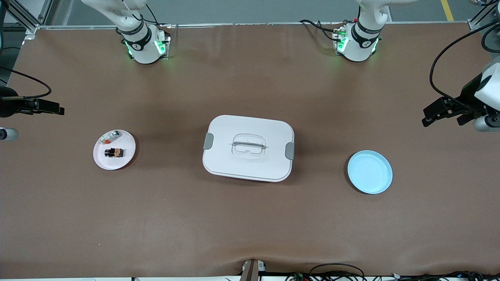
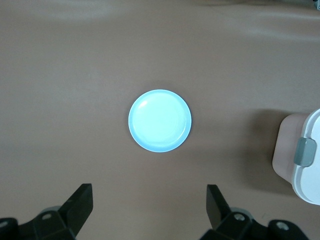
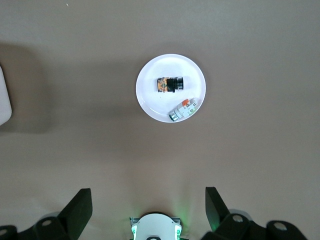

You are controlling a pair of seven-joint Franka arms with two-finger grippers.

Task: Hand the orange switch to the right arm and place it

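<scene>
The orange switch [image 1: 113,152] [image 3: 169,84], a tiny black part with an orange band, lies on a white plate [image 1: 127,158] [image 3: 149,102] toward the right arm's end of the table. My right gripper [image 3: 148,190] hangs high above the table between its own base [image 3: 155,227] and that plate. It is open and holds nothing. High over the left arm's end, my left gripper [image 2: 148,189] is open too and empty, and it looks down on a light blue plate [image 1: 370,172] [image 2: 160,120]. Both hands show only at the side edges of the front view.
A small silvery-white piece with red marks [image 1: 111,136] [image 3: 182,109] shares the white plate. A white lidded box with grey latches [image 1: 248,148] [image 2: 307,155] stands mid-table between the two plates. The blue plate holds nothing. Cables run along the table's near edge.
</scene>
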